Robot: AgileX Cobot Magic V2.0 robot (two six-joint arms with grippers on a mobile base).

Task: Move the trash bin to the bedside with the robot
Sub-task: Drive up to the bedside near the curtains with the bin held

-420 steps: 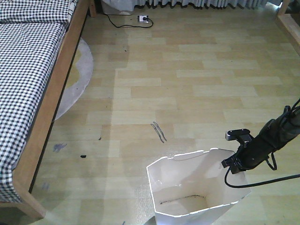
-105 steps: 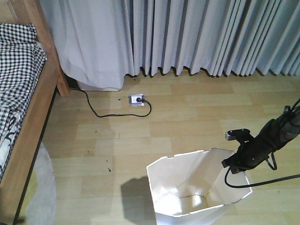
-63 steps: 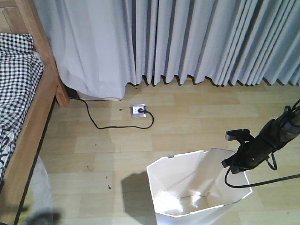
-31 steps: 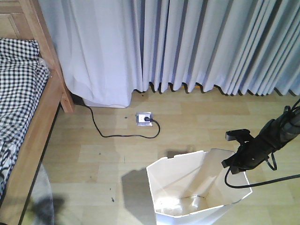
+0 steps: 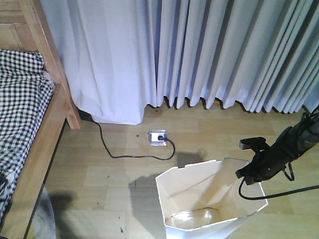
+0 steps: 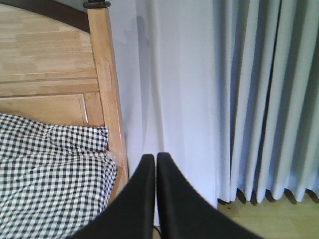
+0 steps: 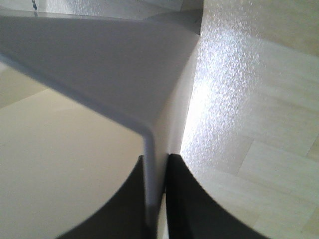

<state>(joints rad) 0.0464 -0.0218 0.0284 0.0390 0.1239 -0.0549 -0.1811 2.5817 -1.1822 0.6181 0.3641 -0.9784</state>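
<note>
The curtains [image 5: 214, 50] and floor power strip [image 5: 158, 137] are sitting lower in the front view than half a second ago. The white trash bin [image 5: 192, 189] and right gripper [image 5: 247, 175] are keeping their place in frame. The bin is standing right of the bed frame [image 5: 52, 107], well apart from it (gingham bedding [image 5: 20, 94] at far left). The right arm [image 5: 294, 137] is slanting down from the right edge, jaws pinching the bin's rim wall. The left gripper [image 6: 151, 159] is pressed closed on nothing, pointing at the curtains.
</note>
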